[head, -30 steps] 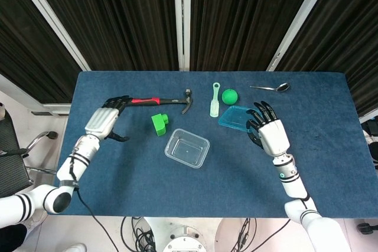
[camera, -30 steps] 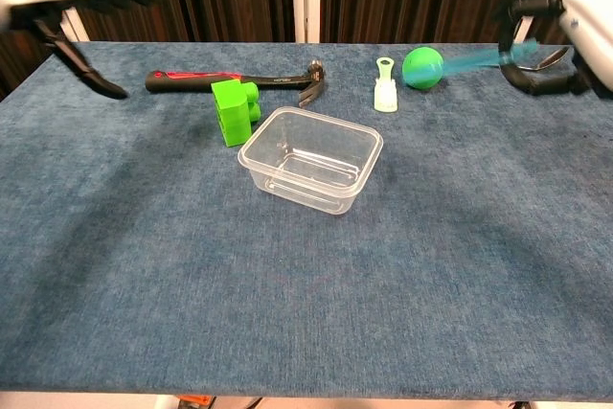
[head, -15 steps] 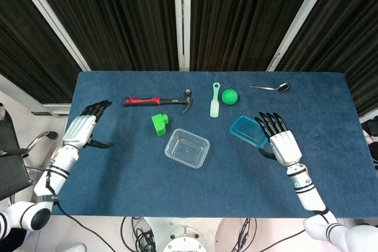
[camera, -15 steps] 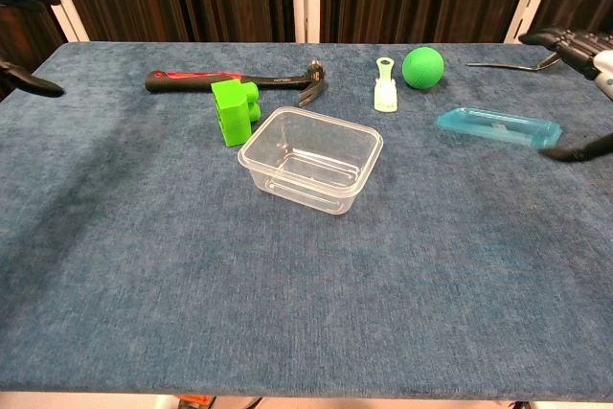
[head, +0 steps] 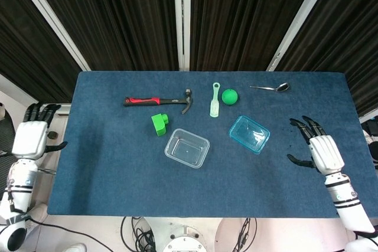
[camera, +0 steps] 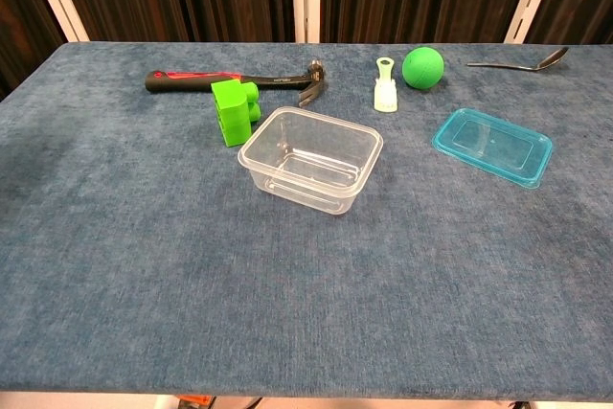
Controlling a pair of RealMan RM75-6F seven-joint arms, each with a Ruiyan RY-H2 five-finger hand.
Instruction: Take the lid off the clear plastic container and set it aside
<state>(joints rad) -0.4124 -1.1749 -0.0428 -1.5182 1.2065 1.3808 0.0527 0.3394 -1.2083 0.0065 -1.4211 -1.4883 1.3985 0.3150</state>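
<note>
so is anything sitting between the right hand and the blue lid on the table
Nothing visible does. The translucent blue plastic lid lies flat on bare blue cloth, and the open right hand hovers off to its side with only cloth between them.

Our head view looks steeply down over the whole blue cloth-covered worktop (head: 118, 169); our chest view sits lower and nearer, facing across that same worktop (camera: 144, 265).

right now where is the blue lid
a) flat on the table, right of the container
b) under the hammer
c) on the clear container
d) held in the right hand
a: the blue lid lies flat on the table, apart from the open clear container, and the right hand holds nothing.
</note>
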